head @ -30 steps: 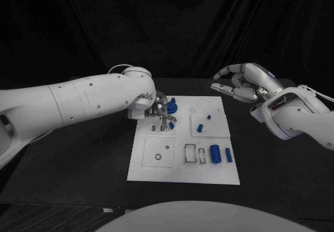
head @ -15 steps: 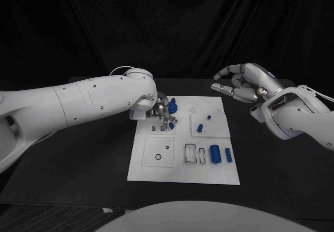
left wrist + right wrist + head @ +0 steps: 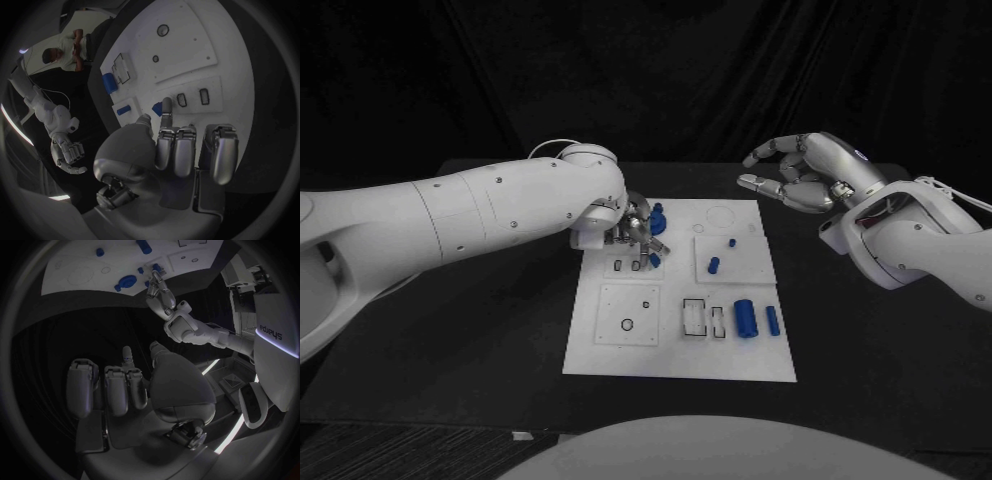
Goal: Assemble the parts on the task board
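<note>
Little has moved over the last second: the left arm has crept slightly to the right and its silver left hand [image 3: 629, 232] stays bent over the same spot, while the right arm has kept its place.

The white rectangular task board [image 3: 678, 362] lies flat in the middle of the black tabletop [image 3: 459, 330]. On it lie the small blue parts: a short stubby peg [image 3: 714, 265] near the board's centre, a thick blue cylinder [image 3: 746, 318] with a thin blue bar [image 3: 773, 320] just beside it toward the near right, both with their long axes running from near edge to far edge, and a blue upright piece [image 3: 656, 218] at the far left, touching or just beside the left hand's fingertips [image 3: 640, 262]. Those fingers point down at the board; whether they pinch a part cannot be told, since the hand hides the contact.

The left hand is by far the nearer one to that far-left piece. Probably the coming move is a seating there.

The silver right hand [image 3: 805, 172] hovers well apart, beyond the board's far right corner, fingers curled in on nothing.
</note>
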`<move>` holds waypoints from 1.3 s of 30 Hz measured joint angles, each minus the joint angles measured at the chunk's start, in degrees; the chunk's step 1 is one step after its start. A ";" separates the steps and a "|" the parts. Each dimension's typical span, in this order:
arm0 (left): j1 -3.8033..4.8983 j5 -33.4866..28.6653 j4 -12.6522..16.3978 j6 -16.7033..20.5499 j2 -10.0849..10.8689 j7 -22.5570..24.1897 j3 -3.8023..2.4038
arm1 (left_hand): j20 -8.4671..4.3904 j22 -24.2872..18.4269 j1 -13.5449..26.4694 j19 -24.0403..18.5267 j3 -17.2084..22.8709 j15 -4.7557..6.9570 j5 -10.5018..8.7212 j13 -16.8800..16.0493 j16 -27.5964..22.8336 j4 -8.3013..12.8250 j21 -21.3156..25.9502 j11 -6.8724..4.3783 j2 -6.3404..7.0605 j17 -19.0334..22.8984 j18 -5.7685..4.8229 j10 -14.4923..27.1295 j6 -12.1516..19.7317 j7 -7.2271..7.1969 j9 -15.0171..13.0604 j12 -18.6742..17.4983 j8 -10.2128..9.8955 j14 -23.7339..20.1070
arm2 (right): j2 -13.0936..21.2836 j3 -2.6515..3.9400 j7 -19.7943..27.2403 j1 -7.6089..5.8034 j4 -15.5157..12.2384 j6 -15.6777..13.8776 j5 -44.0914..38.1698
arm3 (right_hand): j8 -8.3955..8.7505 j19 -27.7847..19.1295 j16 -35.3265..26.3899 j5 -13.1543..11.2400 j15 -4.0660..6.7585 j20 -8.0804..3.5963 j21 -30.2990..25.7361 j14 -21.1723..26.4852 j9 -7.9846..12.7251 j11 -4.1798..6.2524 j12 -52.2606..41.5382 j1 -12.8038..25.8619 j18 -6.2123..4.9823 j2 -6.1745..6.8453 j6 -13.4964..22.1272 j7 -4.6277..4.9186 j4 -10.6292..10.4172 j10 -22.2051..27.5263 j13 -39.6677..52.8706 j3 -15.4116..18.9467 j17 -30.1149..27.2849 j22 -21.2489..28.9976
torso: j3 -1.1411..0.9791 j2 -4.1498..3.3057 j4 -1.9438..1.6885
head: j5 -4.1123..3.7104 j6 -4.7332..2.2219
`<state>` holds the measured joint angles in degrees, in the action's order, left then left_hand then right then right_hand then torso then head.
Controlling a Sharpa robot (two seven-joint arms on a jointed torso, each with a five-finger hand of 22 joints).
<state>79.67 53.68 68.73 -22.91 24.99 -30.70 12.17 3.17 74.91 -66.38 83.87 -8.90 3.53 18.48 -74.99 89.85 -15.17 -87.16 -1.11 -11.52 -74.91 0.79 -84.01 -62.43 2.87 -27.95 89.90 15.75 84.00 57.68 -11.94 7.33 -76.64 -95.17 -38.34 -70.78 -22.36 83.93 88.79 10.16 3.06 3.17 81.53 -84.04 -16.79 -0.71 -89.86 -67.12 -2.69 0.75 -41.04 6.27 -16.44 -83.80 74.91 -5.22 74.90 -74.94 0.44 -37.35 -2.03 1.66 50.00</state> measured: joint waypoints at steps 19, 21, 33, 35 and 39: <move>-0.17 0.02 -1.35 -0.10 -1.02 0.15 0.00 | 0.21 0.00 -0.37 -0.21 0.72 0.00 0.00 -0.03 0.00 0.40 0.00 0.00 0.37 0.00 0.00 0.00 0.00 0.00 0.05 0.00 -0.50 0.00 | -0.01 0.00 -0.33 0.09 0.17 0.56 0.00 | 0.00 0.00 0.00 0.00 0.00 0.00 -0.33 0.00 0.01 -0.20 0.00 0.00 0.00 0.00 0.00 0.00 0.00 -0.21 0.00 0.00 0.00 0.01 | -0.04 0.07 0.01 | -0.19 0.00; -0.23 0.02 -1.48 -0.14 -1.21 0.16 0.00 | 0.21 0.00 -0.37 -0.20 0.72 0.00 0.00 -0.03 0.00 0.40 0.00 0.00 0.37 0.00 0.00 0.00 0.00 0.00 0.05 0.00 -0.58 0.00 | -0.01 0.00 -0.37 0.09 0.18 0.62 0.01 | 0.00 0.00 0.00 0.00 0.00 0.00 -0.33 0.00 0.01 -0.20 0.00 0.00 0.01 0.00 0.00 0.00 0.00 -0.21 0.00 0.00 0.00 0.01 | -0.04 0.09 0.02 | -0.20 0.00; -0.45 0.02 -1.92 -0.33 -1.67 0.25 0.00 | 0.21 -0.01 -0.68 -0.21 1.67 0.00 0.00 -0.03 0.00 1.04 0.24 0.01 0.68 0.00 0.52 0.00 -0.01 0.00 0.16 0.00 -1.23 0.01 | -0.06 0.00 -0.42 0.17 0.17 0.80 0.01 | -0.28 0.00 0.00 -0.28 0.00 0.00 -0.33 0.00 0.02 -0.20 0.00 -0.23 0.00 -0.23 0.00 0.00 0.00 -0.21 0.00 0.00 0.00 0.02 | -0.01 0.13 0.01 | -0.21 0.00; -0.48 0.03 -1.96 -0.43 -1.70 0.26 0.00 | 0.41 -0.01 -0.90 -0.41 1.82 0.00 0.00 -0.03 0.00 1.19 0.45 0.01 0.90 0.00 0.51 0.00 -0.01 0.00 0.16 0.00 -1.28 0.01 | -0.06 0.00 -0.42 0.20 0.18 0.82 0.01 | -0.27 0.00 0.00 -0.28 0.00 0.00 -0.33 0.00 0.02 -0.20 0.00 -0.23 0.00 -0.23 0.00 0.00 0.00 -0.21 0.00 0.00 0.00 0.02 | -0.01 0.13 0.01 | -0.22 0.00; -0.57 0.03 -2.05 -0.67 -1.76 0.26 0.00 | 0.41 -0.01 -0.90 -0.41 2.07 0.00 0.00 -0.03 0.00 1.44 0.45 0.01 0.90 0.00 0.51 0.00 -0.01 0.00 0.16 0.00 -1.28 0.01 | -0.05 0.00 -0.41 0.25 0.22 0.83 0.01 | -0.28 0.00 0.00 -0.28 0.00 0.00 -0.33 0.00 0.02 -0.20 0.00 -0.23 0.00 -0.23 0.00 0.00 0.00 -0.21 0.00 0.00 0.00 0.02 | 0.01 0.13 0.01 | -0.17 0.00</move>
<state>79.10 53.71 66.68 -23.58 23.23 -30.45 12.17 3.58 74.90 -67.28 83.46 -6.83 3.53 18.48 -75.03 89.85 -13.73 -86.72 -1.11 -10.62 -74.91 1.30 -84.01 -62.44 2.86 -27.79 89.90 14.47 84.01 57.63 -11.94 6.92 -76.39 -94.95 -37.51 -70.77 -22.63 83.93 88.79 9.88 3.06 3.17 81.20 -84.04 -16.77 -0.91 -89.86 -67.34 -2.69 0.52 -41.04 6.27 -16.44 -84.01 74.90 -5.22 74.90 -74.91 0.45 -37.22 -2.02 1.49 50.00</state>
